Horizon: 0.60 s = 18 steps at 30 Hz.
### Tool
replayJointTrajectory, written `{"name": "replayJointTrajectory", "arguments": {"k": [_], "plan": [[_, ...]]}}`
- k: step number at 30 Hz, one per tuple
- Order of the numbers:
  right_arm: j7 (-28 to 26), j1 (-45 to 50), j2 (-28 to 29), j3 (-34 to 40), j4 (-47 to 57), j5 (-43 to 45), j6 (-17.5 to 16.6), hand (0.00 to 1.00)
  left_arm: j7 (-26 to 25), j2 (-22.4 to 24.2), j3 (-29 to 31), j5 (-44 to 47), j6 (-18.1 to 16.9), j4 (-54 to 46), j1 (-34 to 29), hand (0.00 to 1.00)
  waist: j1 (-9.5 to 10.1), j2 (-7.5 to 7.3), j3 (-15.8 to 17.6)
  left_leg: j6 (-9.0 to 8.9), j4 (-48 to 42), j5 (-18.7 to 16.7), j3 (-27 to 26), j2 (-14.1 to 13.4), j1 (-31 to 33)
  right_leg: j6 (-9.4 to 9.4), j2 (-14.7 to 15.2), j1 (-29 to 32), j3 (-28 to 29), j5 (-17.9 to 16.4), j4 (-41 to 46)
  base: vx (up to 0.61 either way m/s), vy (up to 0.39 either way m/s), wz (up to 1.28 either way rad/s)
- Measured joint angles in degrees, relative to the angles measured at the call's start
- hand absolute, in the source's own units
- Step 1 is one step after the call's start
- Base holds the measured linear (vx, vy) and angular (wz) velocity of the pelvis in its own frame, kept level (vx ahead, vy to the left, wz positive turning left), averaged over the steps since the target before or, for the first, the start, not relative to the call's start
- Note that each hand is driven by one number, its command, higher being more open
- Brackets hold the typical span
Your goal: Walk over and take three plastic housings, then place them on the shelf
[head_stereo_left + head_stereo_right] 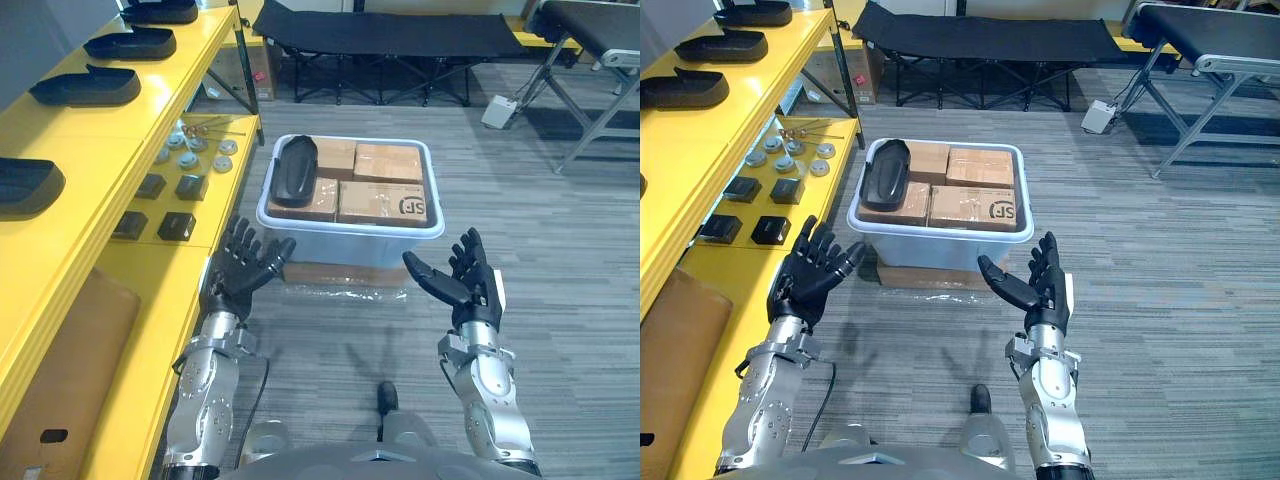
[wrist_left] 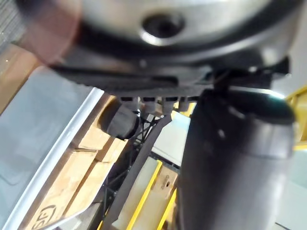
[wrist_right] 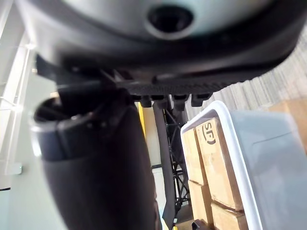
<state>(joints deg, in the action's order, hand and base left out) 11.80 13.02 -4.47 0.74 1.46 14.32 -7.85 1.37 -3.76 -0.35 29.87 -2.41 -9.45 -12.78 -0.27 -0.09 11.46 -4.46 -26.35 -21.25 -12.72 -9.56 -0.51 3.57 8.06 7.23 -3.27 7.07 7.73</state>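
Just beyond my fingers sat the bin. One black housing lay on the boxes inside it, on the side nearer my left hand. Both hands hung short of the rim, fingers spread and holding nothing, the right hand about level with the left. Other housings lay on the shelf, off to the left of the left fingers. I judged the reach had not yet begun. I needed to step closer, bring the left fingers down over the housing's long sides, and close firmly before lifting, keeping clear of the bin wall.
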Motion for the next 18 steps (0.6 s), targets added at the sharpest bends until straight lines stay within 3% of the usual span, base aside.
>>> {"name": "replayJointTrajectory", "arguments": {"k": [2,4,5,8,11,13,16,18], "plan": [[-0.1,2.5,0.3,-0.1,0.0,0.0,0.0,1.0,0.4,-2.0,-1.6,0.0,0.1,0.0,0.0,1.0,-0.13,-0.92,0.4,0.62,-1.7,-0.8,-0.2,-0.2,0.3,0.04,0.1,-0.4,0.1,0.0,-0.5,-0.07,0.088,-0.09],[-0.2,3.7,0.3,0.1,0.0,0.0,0.0,1.0,0.6,-3.4,-2.1,0.0,0.1,0.0,0.2,1.0,-0.78,-1.2,0.3,1.02,-3.1,-1.3,0.0,-0.3,2.0,1.53,0.3,-0.2,0.3,1.1,-2.4,-0.02,0.091,0.01],[-0.4,4.0,0.3,0.6,0.0,0.0,0.0,1.0,0.5,-3.7,-2.8,0.0,0.1,0.0,0.6,1.0,-1.47,-1.07,0.7,1.16,-3.9,-1.5,0.2,-0.6,2.8,2.43,0.5,-0.2,0.4,1.8,-3.1,-0.01,0.088,0.05],[-1.4,4.8,0.3,2.7,0.0,0.2,-0.1,1.0,0.5,-4.1,-4.7,0.1,0.0,0.0,1.9,1.0,-1.81,-0.07,2.1,0.6,-5.5,-2.1,0.4,-1.3,3.1,2.67,0.4,-0.2,1.2,1.9,-2.3,0.0,0.105,0.01],[-3.8,6.6,0.2,3.3,1.2,0.3,-0.3,1.0,0.5,-4.0,-6.9,1.5,0.0,0.0,2.1,1.0,-2.21,0.01,2.6,0.34,-6.2,-2.2,1.5,-1.8,3.0,2.66,-0.2,-0.8,1.8,1.8,-1.3,0.0,0.062,0.18],[-6.0,8.0,0.3,3.0,2.5,0.2,-0.4,1.0,0.5,-4.1,-8.0,1.9,-0.2,0.0,2.0,1.0,-3.01,-0.29,2.8,-0.49,-6.4,-2.8,3.9,-1.9,2.8,2.14,-0.3,-2.3,1.9,0.2,-0.7,0.01,0.016,0.52],[-7.1,8.9,0.3,2.5,5.4,-0.5,-0.4,1.0,0.6,-4.5,-9.4,6.7,-1.5,0.0,1.7,1.0,-2.96,-1.06,2.9,-1.03,-5.7,-3.3,7.3,-1.9,1.8,4.3,0.1,-1.5,0.9,-7.7,6.9,0.05,-0.089,0.58],[-8.7,9.3,-0.1,2.4,5.9,-0.4,-0.9,1.0,1.9,-4.6,-9.4,10.2,-1.8,0.3,0.0,1.0,-2.99,-1.13,1.9,0.3,-1.0,-2.3,8.4,-2.4,-0.6,2.6,-0.5,-1.2,-1.3,-11.8,10.5,0.14,-0.207,0.45]]}}
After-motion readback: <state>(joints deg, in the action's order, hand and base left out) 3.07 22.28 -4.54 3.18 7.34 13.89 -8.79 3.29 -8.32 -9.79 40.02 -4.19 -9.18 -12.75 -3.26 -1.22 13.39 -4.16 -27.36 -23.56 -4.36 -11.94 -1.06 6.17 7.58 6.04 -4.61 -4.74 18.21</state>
